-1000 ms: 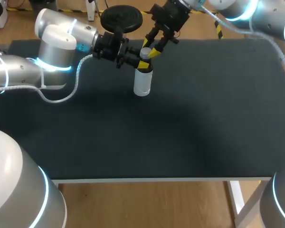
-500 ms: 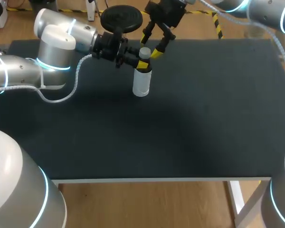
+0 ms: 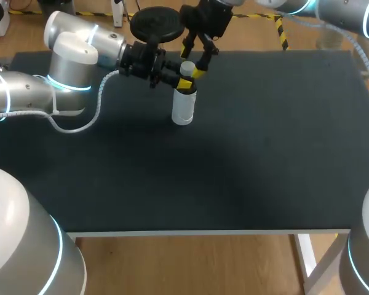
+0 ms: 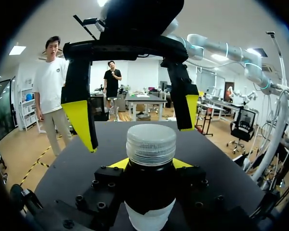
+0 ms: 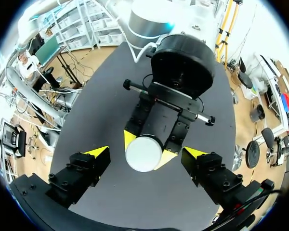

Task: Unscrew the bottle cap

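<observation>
Right end effector (image 5: 147, 153) hangs wide open over the cap (image 4: 151, 143), a finger on either side, neither touching. I'd centre it, drop until the pads are level with the cap's side, close firmly, then turn counter-clockwise. Left end effector (image 3: 183, 83) is clamped on the bottle (image 3: 183, 110) just under the cap, from its 9 o'clock. The bottle is upright at about 11 o'clock on the surface (image 3: 246, 160); its wall is opaque white, so contents can't be seen.

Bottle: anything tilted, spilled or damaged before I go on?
Nothing stands out. The bottle stands upright on the table, with the left gripper shut on its neck. The cap sits level on top. The right gripper hangs open over the cap, not touching it. No spill shows.
</observation>
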